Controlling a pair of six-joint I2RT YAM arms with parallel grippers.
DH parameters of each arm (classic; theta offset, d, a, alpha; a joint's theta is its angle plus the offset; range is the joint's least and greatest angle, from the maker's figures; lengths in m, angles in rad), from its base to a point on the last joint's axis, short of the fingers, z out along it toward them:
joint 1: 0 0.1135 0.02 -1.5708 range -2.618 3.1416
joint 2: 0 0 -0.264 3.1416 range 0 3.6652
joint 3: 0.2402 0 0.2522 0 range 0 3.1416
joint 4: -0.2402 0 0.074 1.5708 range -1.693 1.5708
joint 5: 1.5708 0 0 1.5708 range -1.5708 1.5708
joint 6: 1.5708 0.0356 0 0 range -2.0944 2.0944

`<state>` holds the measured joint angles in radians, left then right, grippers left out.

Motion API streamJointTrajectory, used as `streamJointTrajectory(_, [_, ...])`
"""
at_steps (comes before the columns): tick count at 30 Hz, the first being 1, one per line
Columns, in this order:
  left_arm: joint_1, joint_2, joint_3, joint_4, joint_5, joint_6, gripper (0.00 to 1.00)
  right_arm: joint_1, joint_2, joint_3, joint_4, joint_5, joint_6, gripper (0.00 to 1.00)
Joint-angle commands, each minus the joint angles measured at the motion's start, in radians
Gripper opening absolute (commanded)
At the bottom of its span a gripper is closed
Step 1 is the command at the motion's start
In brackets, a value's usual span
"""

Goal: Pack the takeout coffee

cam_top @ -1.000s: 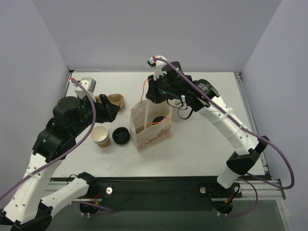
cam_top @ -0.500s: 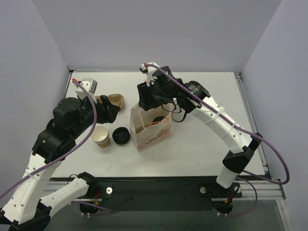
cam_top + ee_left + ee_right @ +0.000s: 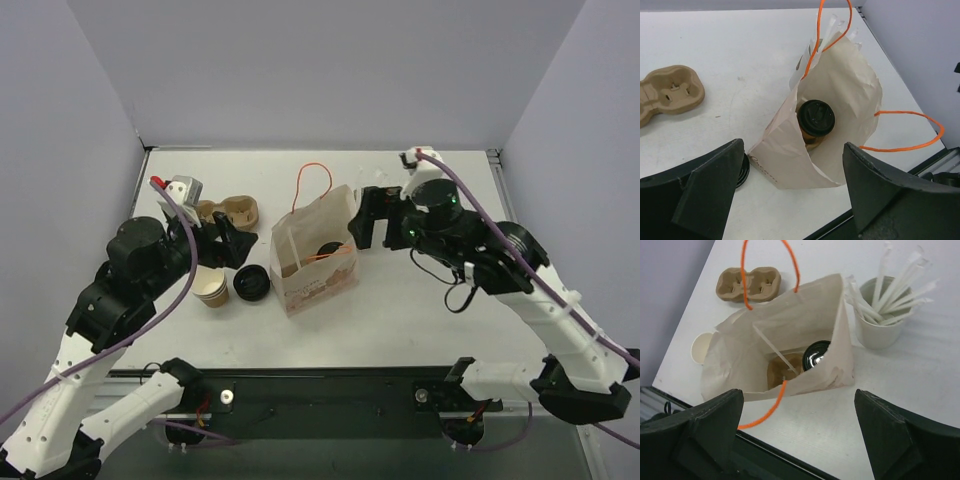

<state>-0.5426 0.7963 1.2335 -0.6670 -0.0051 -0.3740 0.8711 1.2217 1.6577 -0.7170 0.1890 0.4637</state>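
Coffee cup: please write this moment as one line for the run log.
coffee cup: in paper bag, lid on | left end effector: open, empty | right end effector: open, empty, beside bag

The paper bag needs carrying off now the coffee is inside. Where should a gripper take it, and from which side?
Probably the raised orange handle, from above: it stands clear of the paper bag mouth as a thin loop, while the walls look soft and the takeout coffee sits upright inside.

A white table sits enclosed by plain pale lavender walls under even light.
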Motion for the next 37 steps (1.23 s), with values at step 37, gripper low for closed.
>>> streamJointTrajectory(37, [0.000, -0.261, -0.220, 0.073, 0.013, -0.108, 0.97, 0.002, -0.286, -0.337, 0.010, 0.170, 0.237, 1.00])
